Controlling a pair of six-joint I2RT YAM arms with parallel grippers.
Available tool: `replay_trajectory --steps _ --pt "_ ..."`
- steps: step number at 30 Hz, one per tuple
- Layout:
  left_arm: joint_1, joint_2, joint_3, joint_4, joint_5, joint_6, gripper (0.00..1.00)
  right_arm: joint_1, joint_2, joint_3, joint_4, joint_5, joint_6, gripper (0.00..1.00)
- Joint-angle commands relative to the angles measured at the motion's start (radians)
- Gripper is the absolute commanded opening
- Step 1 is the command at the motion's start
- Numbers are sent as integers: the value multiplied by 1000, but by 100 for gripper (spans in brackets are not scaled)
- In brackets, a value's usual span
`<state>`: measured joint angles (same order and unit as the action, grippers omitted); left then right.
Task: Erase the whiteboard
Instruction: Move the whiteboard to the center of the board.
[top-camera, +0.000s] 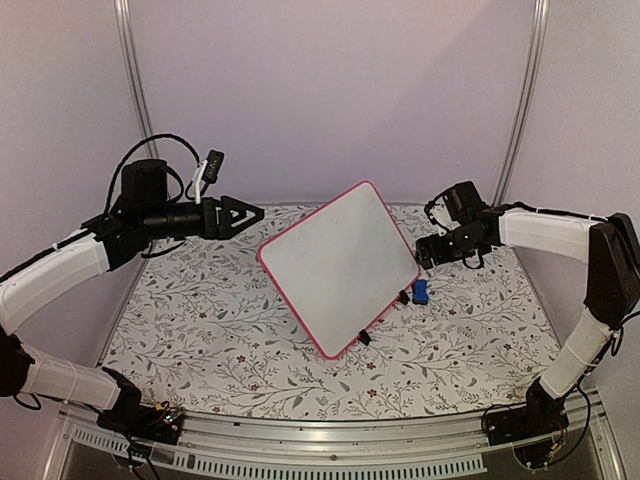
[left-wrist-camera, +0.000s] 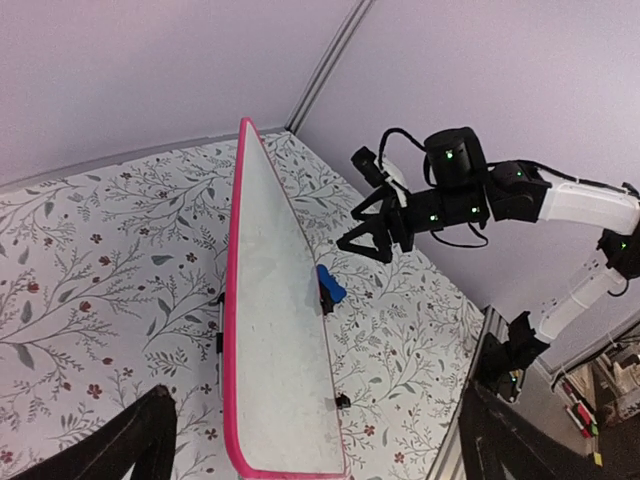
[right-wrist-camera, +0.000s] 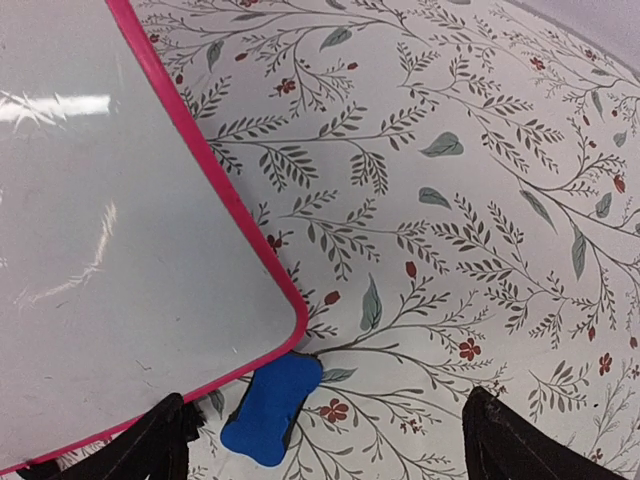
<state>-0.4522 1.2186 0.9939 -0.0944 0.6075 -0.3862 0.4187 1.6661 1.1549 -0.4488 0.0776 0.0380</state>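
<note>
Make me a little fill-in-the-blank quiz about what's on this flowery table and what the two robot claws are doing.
1. The small eraser lying on the table by a corner of the whiteboard is coloured ____.
2. The left gripper and the right gripper both hold nothing, and their jaws stand ____.
3. The eraser lies closer to the ____ gripper.

Missing words: blue; open; right.
</note>
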Motion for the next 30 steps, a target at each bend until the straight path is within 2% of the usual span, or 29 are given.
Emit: replay_trajectory --steps 1,7,15,21,30 --pt "0 -76 -2 -7 -181 8 99 5 -32 39 62 -39 69 93" --pt "-57 -167 72 -141 -425 19 100 11 -95 37 51 -44 97 99" --pt "-56 -349 -14 -206 -779 101 100 14 -123 25 63 -29 95 99" --pt "-55 -456 -107 -162 -900 167 100 16 -94 29 78 -37 89 99" --pt "-51 -560 -225 -89 -942 227 100 17 -103 9 182 -66 112 99"
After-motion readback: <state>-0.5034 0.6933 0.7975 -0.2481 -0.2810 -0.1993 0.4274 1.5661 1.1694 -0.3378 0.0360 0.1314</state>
